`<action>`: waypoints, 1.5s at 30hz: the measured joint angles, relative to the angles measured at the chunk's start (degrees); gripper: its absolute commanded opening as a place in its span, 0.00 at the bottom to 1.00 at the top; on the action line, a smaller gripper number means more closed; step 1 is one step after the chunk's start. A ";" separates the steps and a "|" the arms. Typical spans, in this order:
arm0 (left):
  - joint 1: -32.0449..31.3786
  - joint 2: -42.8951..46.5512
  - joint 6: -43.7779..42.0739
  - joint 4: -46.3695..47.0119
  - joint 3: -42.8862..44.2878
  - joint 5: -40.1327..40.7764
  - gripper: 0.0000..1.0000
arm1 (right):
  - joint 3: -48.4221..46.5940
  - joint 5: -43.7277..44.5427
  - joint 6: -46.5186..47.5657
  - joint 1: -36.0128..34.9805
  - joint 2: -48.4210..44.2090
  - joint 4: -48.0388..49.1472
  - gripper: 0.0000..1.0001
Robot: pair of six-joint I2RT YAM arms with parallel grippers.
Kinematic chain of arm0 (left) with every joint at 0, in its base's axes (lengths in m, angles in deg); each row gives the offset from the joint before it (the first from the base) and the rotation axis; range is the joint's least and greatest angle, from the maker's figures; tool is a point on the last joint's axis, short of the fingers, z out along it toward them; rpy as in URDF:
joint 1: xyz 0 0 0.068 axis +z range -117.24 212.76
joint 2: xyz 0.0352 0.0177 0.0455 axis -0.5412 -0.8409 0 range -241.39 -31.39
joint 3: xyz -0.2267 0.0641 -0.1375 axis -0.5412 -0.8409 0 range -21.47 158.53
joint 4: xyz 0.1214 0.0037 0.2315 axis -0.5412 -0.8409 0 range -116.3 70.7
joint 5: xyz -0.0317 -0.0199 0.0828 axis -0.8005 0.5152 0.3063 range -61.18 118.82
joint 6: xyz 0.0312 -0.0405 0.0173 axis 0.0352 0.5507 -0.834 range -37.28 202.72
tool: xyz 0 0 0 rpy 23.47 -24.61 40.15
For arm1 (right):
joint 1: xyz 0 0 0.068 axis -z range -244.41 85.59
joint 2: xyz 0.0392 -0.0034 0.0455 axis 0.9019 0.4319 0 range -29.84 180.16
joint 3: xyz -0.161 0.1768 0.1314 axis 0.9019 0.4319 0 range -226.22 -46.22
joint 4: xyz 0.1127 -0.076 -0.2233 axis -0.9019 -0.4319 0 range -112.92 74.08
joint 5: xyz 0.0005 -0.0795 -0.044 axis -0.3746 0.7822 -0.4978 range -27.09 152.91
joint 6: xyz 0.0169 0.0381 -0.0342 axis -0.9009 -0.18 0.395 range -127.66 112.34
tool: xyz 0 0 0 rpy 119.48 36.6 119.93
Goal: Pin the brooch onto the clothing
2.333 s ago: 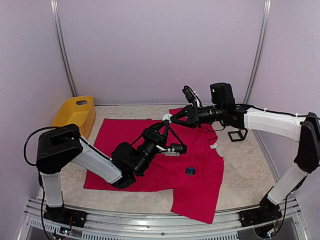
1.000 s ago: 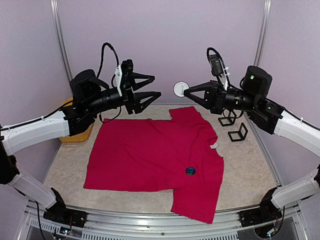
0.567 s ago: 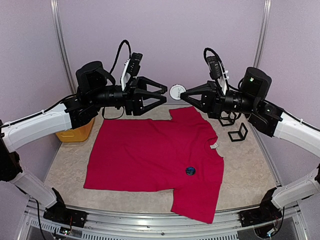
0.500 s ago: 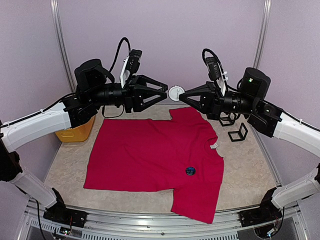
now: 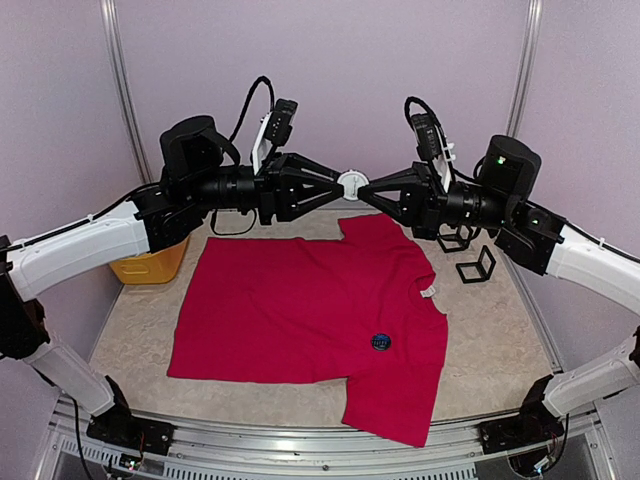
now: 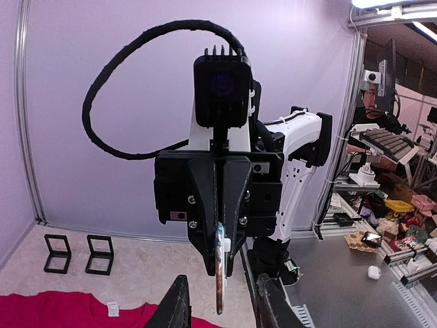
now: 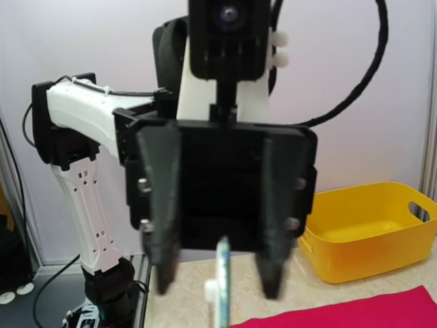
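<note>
One table carries a crimson-pink T-shirt, spread flat and covering most of its middle. Both arms are raised above the T-shirt's far edge and point at each other, tip to tip. A yellow tub stands just off the T-shirt's far-left corner, partly hidden behind the left arm. Two small black frame stands sit beyond the T-shirt's right side, near its collar. The left pincer is spread, with one finger on each side of a white round disc held up in the air above the T-shirt's far hem; whether its fingers touch the disc cannot be told. The right pincer is clamped on that disc, which the left wrist view shows edge-on between the closed tips. A dark blue round badge lies on the T-shirt's front, toward its near right part.
</note>
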State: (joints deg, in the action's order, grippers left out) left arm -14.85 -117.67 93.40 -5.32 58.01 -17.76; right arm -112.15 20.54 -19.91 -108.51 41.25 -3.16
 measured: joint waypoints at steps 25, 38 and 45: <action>-5.20 3.58 -12.04 -0.85 -3.63 7.39 0.00 | 1.84 2.36 -0.46 -0.94 -1.51 1.29 0.28; -5.22 3.61 -15.21 -2.97 -3.26 7.72 0.00 | 1.77 5.01 0.44 -1.55 -1.49 -0.55 0.28; -4.90 3.61 -15.23 -3.21 -3.10 9.18 0.00 | -0.72 7.32 1.09 -1.55 -0.59 -4.09 0.30</action>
State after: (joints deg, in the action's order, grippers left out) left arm -19.75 -114.06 78.16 -8.54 54.91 -8.58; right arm -112.87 27.86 -18.82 -110.06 40.66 -7.25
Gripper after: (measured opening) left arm 0.006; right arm 0.285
